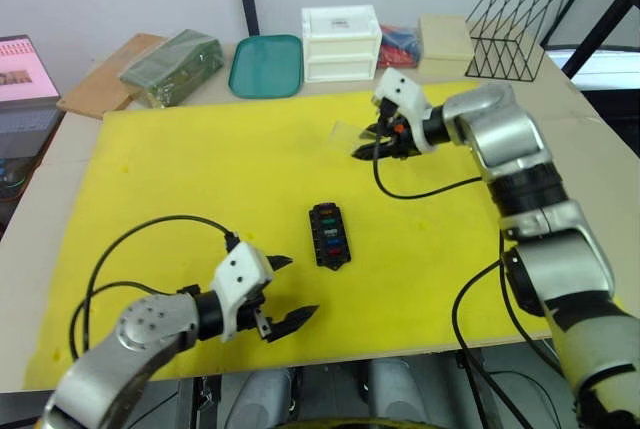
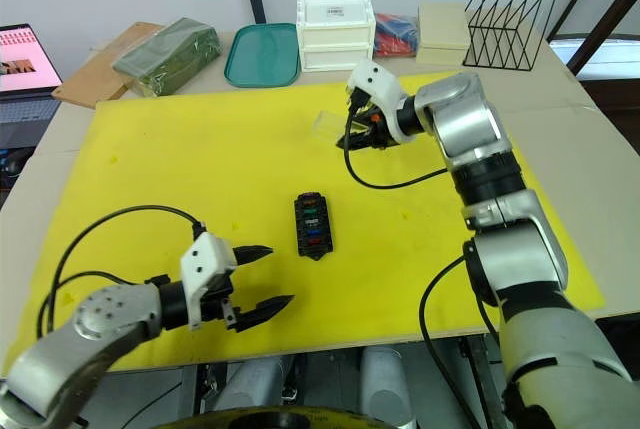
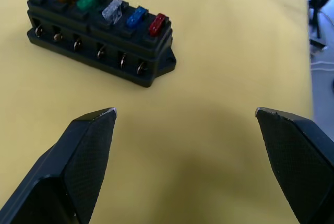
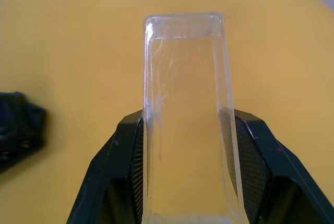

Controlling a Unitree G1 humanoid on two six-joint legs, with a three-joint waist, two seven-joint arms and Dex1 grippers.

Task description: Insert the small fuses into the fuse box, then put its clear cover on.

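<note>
The black fuse box (image 1: 328, 234) lies in the middle of the yellow mat (image 1: 180, 189), with several small fuses (image 3: 99, 6) seated in a row along its top: purple, amber, green, grey, blue, red. My left gripper (image 1: 282, 294) hovers open near the mat's front edge, short of the box, with nothing between its fingers. My right gripper (image 1: 378, 142) is at the far side of the mat, shut on the clear cover (image 4: 187, 114), which sticks out past its fingertips, tilted above the mat.
Behind the mat stand a teal tray (image 1: 266, 65), a white drawer unit (image 1: 341, 42), a beige box (image 1: 445, 36), a black wire rack (image 1: 515, 29) and a green package (image 1: 172, 66). Black cables (image 1: 130, 249) trail over the mat from both wrists.
</note>
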